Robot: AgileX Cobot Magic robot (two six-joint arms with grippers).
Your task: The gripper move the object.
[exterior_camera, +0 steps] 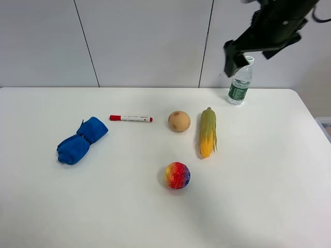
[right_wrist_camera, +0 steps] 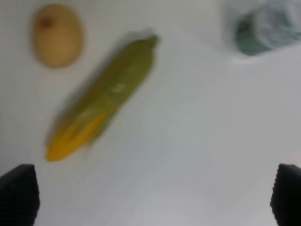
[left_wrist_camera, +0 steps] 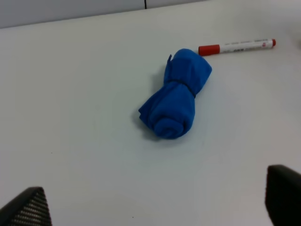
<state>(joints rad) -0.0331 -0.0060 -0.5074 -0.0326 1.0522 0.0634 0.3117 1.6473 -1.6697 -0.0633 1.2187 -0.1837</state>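
The tan-brown ball [exterior_camera: 179, 121] with a dark spot lies on the white table [exterior_camera: 269, 196], just left of a corn cob. It also shows in the right wrist view [right_wrist_camera: 57, 35]. My right gripper [exterior_camera: 234, 64] hangs high above the table's back right, near a bottle, well away from the ball. Its two fingertips stand wide apart at the corners of the right wrist view [right_wrist_camera: 153, 202], open and empty. My left gripper [left_wrist_camera: 155, 207] is open and empty too, and it is out of the exterior view. It hovers near a blue cloth.
A yellow-green corn cob [exterior_camera: 208, 132] lies right of the ball. A rainbow ball [exterior_camera: 177, 175] sits nearer the front. A water bottle [exterior_camera: 239, 82] stands at the back right. A red-capped marker [exterior_camera: 131, 118] and a rolled blue cloth [exterior_camera: 81, 140] lie on the left.
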